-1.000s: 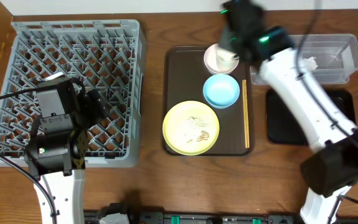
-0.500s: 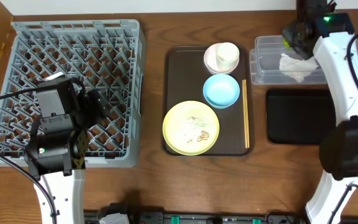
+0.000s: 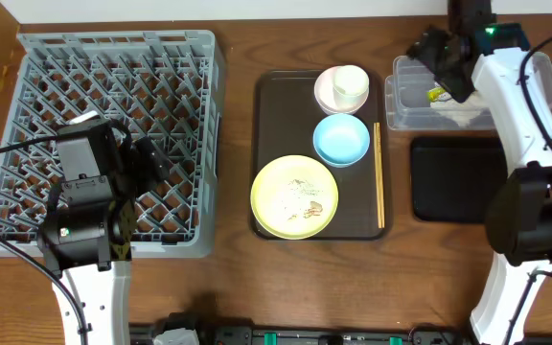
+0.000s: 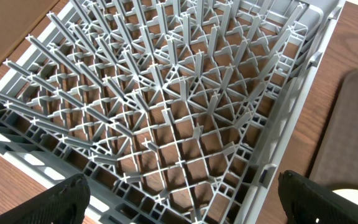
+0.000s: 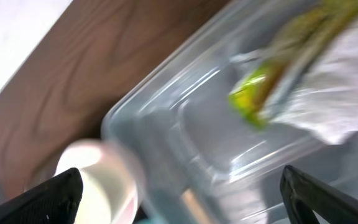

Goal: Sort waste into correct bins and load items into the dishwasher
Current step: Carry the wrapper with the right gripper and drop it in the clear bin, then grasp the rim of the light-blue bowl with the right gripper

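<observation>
**A:** Layout at that frame, big stuff first?

**B:** Wooden table point(image 3: 238, 287). The grey dish rack point(image 3: 113, 40) sat on its left side, with no dishes in it. The dark brown serving tray point(image 3: 281, 115) was in the middle. The flat black tray point(image 3: 453, 187) was on the right and bare. The clear plastic tub point(image 3: 402, 96) was just behind the black tray.

**A:** Arms?

**B:** The left gripper point(image 4: 185, 208) hung over the rack's near right part, jaws spread wide, nothing between them. The right gripper point(image 5: 185, 202) was above the tub's left end, jaws also spread wide, and it held nothing.

**A:** Dishes?

**B:** All on the serving tray. The pale yellow plate point(image 3: 274, 187) was at the front. The light blue bowl point(image 3: 341, 139) was behind it, near but apart. The pinkish-white bowl point(image 3: 321, 92) was at the back, with the small white cup point(image 3: 351, 84) standing upright in it. The wooden chopsticks point(image 3: 379, 172) lay side by side along the tray's right edge, just beside the blue bowl.

**A:** Waste?

**B:** The crumpled white napkin point(image 5: 347, 87) was in the tub. The yellow-green wrapper point(image 5: 257, 96) was in there too, touching the napkin's edge. The right wrist view was blurred, so no finer detail. The beige food scraps point(image 3: 307, 199) were on the plate, right of its centre.
</observation>
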